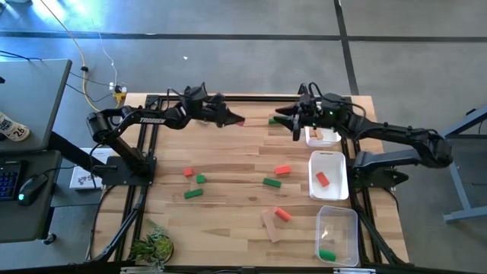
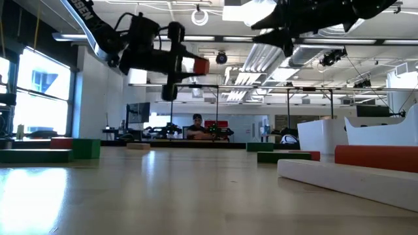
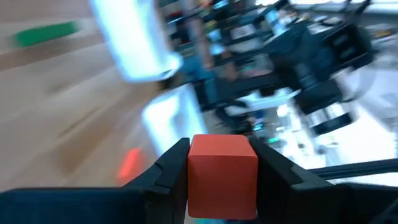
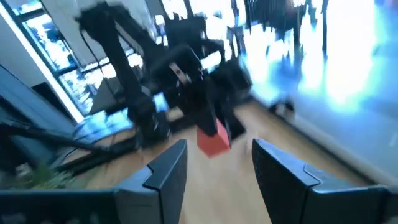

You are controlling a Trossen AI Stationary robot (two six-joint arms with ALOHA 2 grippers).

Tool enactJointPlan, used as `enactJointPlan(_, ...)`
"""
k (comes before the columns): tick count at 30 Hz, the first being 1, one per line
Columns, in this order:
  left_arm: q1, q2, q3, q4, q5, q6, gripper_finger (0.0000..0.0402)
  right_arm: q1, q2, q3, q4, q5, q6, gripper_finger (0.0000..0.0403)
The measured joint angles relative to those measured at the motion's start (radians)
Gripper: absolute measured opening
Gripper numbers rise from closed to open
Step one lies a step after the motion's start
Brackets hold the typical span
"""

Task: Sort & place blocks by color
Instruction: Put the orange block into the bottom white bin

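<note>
My left gripper (image 1: 234,119) hangs above the table's far middle, shut on a red cube (image 2: 200,66). My right gripper (image 4: 217,167) is open and faces it from the right, high over the table (image 1: 294,122); the right wrist view shows the red cube (image 4: 213,142) ahead of its fingers. Loose blocks lie flat on the table: red ones (image 1: 188,173), (image 1: 283,170), (image 1: 282,214), green ones (image 1: 201,179), (image 1: 192,193), (image 1: 272,182), (image 1: 272,120) and a tan bar (image 1: 272,226). My left gripper pinches the red cube (image 3: 222,174) between its two fingers, one finger (image 3: 168,171) on each opposite side face. The fingers come about level, pointing toward the table's right. The cube is lifted well clear of the table.
Three trays stand in a row along the right edge: a far white one (image 1: 323,137) with a tan block, a middle white one (image 1: 329,160) with a red block (image 1: 323,179), and a near clear one (image 1: 338,221) with a green block (image 1: 327,254). A small plant (image 1: 152,245) sits at the near left corner.
</note>
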Motion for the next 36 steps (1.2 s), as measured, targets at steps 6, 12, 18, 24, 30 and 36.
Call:
enactJointPlan(6, -0.002, 0.000, 0.014, 0.183, -0.004, -0.156, 0.0110, 0.053, 0.000, 0.000, 0.119, 0.145, -0.084, 0.0168)
enactJointPlan(12, -0.038, 0.000, 0.095, 0.182, -0.007, -0.181, 0.0110, 0.054, 0.000, 0.000, 0.134, 0.150, -0.084, 0.0168)
enactJointPlan(18, -0.058, 0.000, 0.169, 0.175, -0.015, -0.181, 0.0110, 0.061, 0.000, 0.000, 0.207, 0.144, -0.138, 0.0168)
enactJointPlan(24, -0.058, 0.000, 0.210, 0.145, -0.015, -0.181, 0.0110, 0.103, 0.010, 0.026, 0.219, 0.140, -0.290, 0.0168)
enactJointPlan(30, -0.058, 0.000, 0.218, 0.122, -0.015, -0.164, 0.0110, 0.119, 0.073, 0.122, 0.158, 0.140, -0.379, 0.0168)
enactJointPlan(36, -0.058, 0.000, 0.219, 0.096, -0.013, -0.146, 0.0111, 0.119, 0.159, 0.252, -0.012, 0.169, -0.412, 0.0168)
